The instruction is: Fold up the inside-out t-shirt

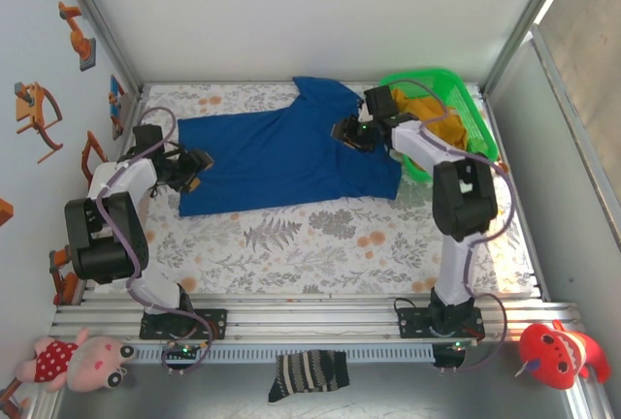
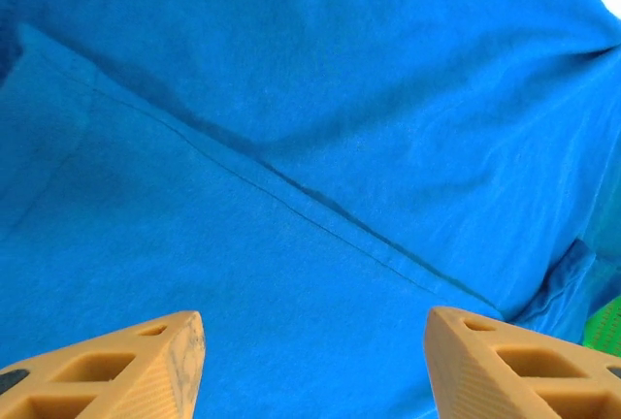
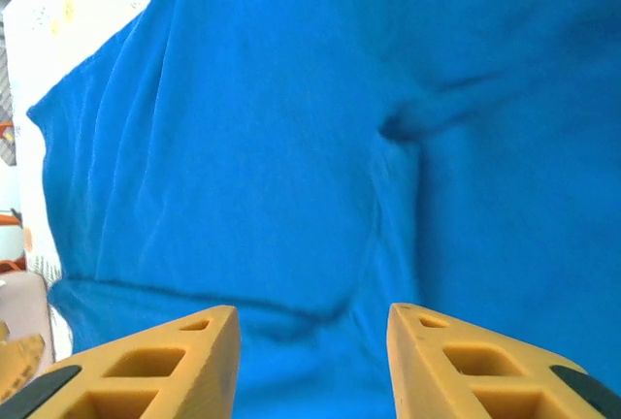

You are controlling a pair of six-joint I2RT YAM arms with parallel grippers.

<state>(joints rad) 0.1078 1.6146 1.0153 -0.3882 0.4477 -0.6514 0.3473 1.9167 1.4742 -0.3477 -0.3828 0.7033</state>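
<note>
Overhead, L to R. A pink plush toy [image 1: 82,359] lies at the near-L corner, off the floral mat [image 1: 320,235]. The left gripper [image 1: 194,169] sits at the L edge of the inside-out t-shirt [image 1: 281,155]. In the L wrist view its orange fingers [image 2: 146,366] stand well apart over the cloth w/ nothing btwn them, so the jaws are open and hold nothing.

The t-shirt is royal blue and lies spread roughly flat across the mat ctr, long axis L–R, w/ one sleeve pointing to the far side. A stitched seam [image 2: 320,208] runs diagonally across the cloth in the L wrist view. A striped sock [image 1: 309,375] lies at the near edge, ctr, in front of the arm bases.

The right gripper [image 1: 349,134] is over the R part of the t-shirt. In the R wrist view its fingers [image 3: 466,361] are parted, blue cloth shows through the gap and nothing is pinched, so it is open too. A soft crease [image 3: 437,113] crosses the cloth ahead of it.

The green basket [image 1: 432,78] stands at the far-R corner, just beside the t-shirt's R edge; whether they touch cannot be told. A mustard-yellow garment [image 1: 448,130] lies inside it. A red plush toy [image 1: 558,353] lies at the near-R corner.
</note>
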